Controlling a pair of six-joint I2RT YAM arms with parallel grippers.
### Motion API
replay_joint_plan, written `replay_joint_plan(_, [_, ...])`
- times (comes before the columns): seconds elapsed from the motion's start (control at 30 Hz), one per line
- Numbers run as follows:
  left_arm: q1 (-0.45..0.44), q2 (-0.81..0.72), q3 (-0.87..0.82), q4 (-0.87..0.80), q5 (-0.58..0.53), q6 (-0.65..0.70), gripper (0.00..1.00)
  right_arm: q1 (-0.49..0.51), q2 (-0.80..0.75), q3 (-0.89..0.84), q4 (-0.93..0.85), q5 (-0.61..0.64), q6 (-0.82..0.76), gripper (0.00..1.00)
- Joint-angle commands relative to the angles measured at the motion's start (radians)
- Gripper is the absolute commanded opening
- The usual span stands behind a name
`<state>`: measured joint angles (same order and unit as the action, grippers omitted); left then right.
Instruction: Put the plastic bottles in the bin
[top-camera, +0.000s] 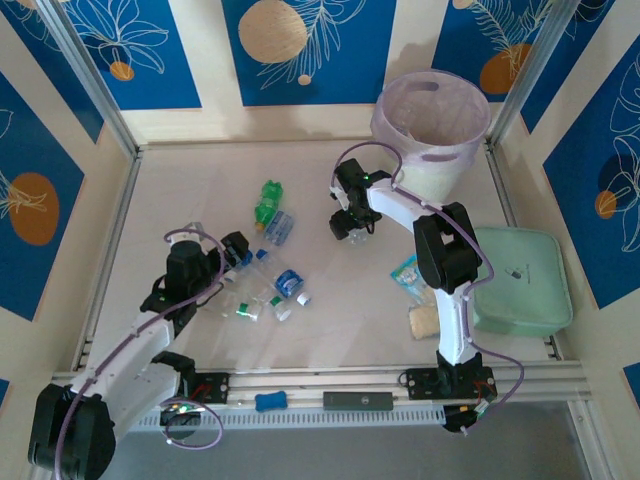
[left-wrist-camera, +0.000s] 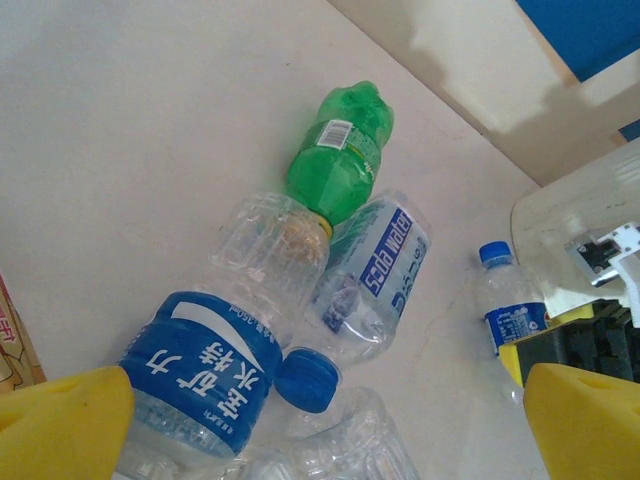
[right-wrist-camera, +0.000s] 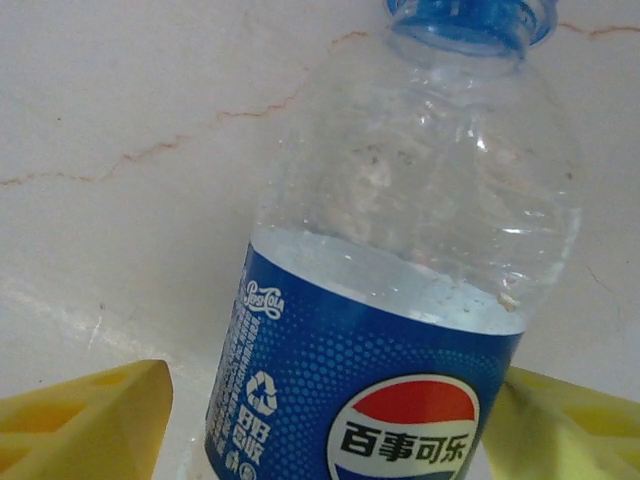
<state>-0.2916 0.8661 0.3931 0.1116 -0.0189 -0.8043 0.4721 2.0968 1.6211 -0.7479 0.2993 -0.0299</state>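
Several plastic bottles lie in a cluster left of the table's centre: a green bottle (top-camera: 268, 196) (left-wrist-camera: 340, 150), a clear one with a blue-and-white label (top-camera: 279, 227) (left-wrist-camera: 375, 275), and clear blue-label bottles (top-camera: 290, 283). My left gripper (top-camera: 243, 268) (left-wrist-camera: 320, 425) hangs open over them, its yellow fingers (left-wrist-camera: 60, 420) wide on either side of a blue-label bottle (left-wrist-camera: 200, 385) and a blue cap (left-wrist-camera: 307, 380). My right gripper (top-camera: 352, 228) (right-wrist-camera: 325, 430) straddles a Pepsi bottle (top-camera: 362, 235) (right-wrist-camera: 400, 300) (left-wrist-camera: 510, 310), open, with a gap at its left finger (right-wrist-camera: 90, 420). The lilac-lined white bin (top-camera: 430, 125) stands at the back right.
A mint-green flat case (top-camera: 520, 280) lies at the right edge. A blue-and-white snack packet (top-camera: 405, 270) and a tan biscuit-like square (top-camera: 425, 322) lie beside the right arm. A small blue object (top-camera: 270, 401) rests on the front rail.
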Motion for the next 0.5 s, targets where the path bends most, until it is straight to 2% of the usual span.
replay_joint_plan(0.0, [0.011, -0.024, -0.014, -0.006, 0.006, -0.005, 1.0, 0.009, 0.005, 0.012, -0.005, -0.031, 0.013, 0.77])
replay_joint_plan(0.1, [0.011, -0.024, -0.012, -0.004, 0.007, -0.005, 1.0, 0.008, 0.005, 0.014, -0.004, -0.034, 0.017, 0.72])
replay_joint_plan(0.3, [0.011, -0.018, -0.009, 0.002, 0.009, -0.005, 1.0, 0.008, 0.005, 0.019, -0.004, -0.031, 0.023, 0.52])
replay_joint_plan(0.47, [0.011, -0.016, -0.007, 0.002, 0.008, -0.003, 1.0, 0.009, -0.044, 0.012, 0.02, -0.068, 0.041, 0.5])
